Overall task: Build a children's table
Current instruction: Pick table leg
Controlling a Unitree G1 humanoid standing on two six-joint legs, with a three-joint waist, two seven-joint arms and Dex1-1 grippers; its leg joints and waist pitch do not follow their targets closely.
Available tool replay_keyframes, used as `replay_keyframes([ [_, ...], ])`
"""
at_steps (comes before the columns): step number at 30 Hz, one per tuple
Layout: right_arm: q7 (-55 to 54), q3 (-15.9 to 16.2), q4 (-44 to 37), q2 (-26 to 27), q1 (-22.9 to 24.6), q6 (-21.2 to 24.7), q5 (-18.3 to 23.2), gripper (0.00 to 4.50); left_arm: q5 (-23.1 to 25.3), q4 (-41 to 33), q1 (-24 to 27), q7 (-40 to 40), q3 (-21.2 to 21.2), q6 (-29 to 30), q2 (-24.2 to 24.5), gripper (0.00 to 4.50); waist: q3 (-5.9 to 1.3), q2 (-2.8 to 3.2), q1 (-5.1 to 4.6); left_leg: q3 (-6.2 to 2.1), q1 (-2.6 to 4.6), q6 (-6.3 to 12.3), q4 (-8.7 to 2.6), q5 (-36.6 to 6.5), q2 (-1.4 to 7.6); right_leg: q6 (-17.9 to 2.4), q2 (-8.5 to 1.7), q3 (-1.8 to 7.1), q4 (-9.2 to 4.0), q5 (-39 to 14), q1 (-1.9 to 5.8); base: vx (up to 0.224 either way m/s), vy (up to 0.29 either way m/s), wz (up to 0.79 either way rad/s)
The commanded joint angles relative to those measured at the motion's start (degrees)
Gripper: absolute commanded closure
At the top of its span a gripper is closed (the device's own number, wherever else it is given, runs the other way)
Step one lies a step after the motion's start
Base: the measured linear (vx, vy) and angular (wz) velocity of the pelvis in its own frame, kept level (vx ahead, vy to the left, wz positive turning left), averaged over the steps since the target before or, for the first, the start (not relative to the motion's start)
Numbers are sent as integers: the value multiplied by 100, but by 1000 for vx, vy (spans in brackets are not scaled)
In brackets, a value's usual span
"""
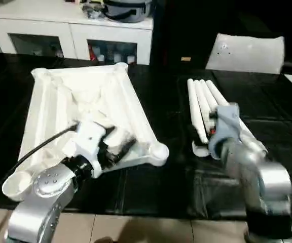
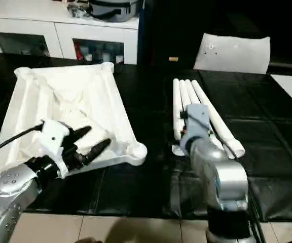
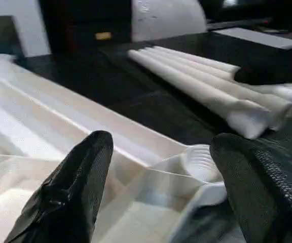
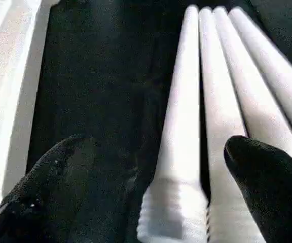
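Table top: I see the white table top lying upside down on the black tabletop, ribs up, a round corner socket at its near right corner.
Legs: four white legs lie side by side to the right of the top, well apart from it, threaded ends toward me.
Left pincer: my left pincer hovers over the near edge of the top, fingers spread and holding nothing.
Right pincer: my right pincer stands wide and empty, over the near end of the leftmost leg.
Handling, legs: I judge them light, stiff, hollow plastic, smooth and round, so apt to roll or slip; I would grip across the shaft just above the threaded end.
Handling, top: light but broad and awkward; the ribs and rim offer the better hold.
Risk: nudging one leg could scatter its neighbours.
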Motion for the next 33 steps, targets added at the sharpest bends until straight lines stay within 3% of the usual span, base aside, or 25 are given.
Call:
replay_keyframes([
  [1,115,9,408,-120,-259,-5,-101,0,-82,-112,-135,-129,-94,161,97,69,-208,76,-28,-127,154,-728,-532,-2217,325,-664,-383,175,-573,-1621,-125,0,0,0],
  [2,152,47,642,-151,-369,-160,-150,0,-86,-123,-146,-153,-110,175,113,69,-250,84,-13,-109,134,-698,-510,-1950,331,-688,-382,178,-547,-1338,-108,0,0,0],
  [3,152,47,642,-151,-369,-160,-150,0,-86,-123,-146,-153,-110,175,113,69,-261,81,-8,-90,128,-670,-500,-1784,337,-703,-373,181,-539,-1101,-115,0,0,0],
  [4,151,46,706,-150,-397,-216,-160,0,-82,-123,-148,-160,-113,175,114,69,-278,81,19,-49,112,-586,-478,-1424,347,-744,-356,183,-508,-538,-112,0,0,0],
  [5,138,19,1122,-159,-582,-447,-202,0,-62,-116,-155,-158,-132,183,102,69,-275,74,33,-22,93,-526,-481,-1253,350,-790,-348,167,-486,-264,-96,0,0,0],
  [7,97,-53,1609,-163,-828,-609,-219,0,-61,-124,-155,-166,-166,209,114,69,-316,65,33,4,84,-521,-457,-1061,354,-868,-327,140,-439,50,-66,0,0,0],
  [8,68,-89,1750,-160,-908,-633,-213,0,-73,-132,-159,-167,-178,230,129,69,-330,82,45,16,101,-516,-438,-1006,363,-889,-330,144,-423,196,-90,0,0,0],
  [9,23,-164,1929,-139,-1018,-654,-190,0,-101,-158,-150,-180,-188,253,144,69,-335,57,31,34,62,-480,-429,-782,353,-881,-302,134,-404,519,-52,0,0,0],
  [12,60,-228,2635,-175,-1400,-786,-202,0,-232,-287,-125,-315,-239,391,253,63,-360,48,54,77,70,-384,-387,-475,351,-888,-291,129,-364,1022,-59,0,0,0],
  [18,301,-183,3478,-236,-1764,-1048,-195,0,-269,-336,-100,-411,-275,468,342,6,-322,51,72,110,82,-395,-409,-825,383,-947,-304,135,-392,537,-91,0,0,0],
  [23,268,-289,3983,-238,-1977,-1157,-180,0,-294,-348,-107,-420,-302,505,386,6,-313,47,109,139,98,-480,-427,-1035,398,-907,-307,146,-423,76,-125,0,0,0],
  [33,229,-550,5083,-236,-2524,-1336,-84,0,-246,-364,-93,-435,-381,539,476,6,-335,54,129,159,88,-468,-406,-863,399,-929,-294,135,-387,365,-129,0,0,0],
])
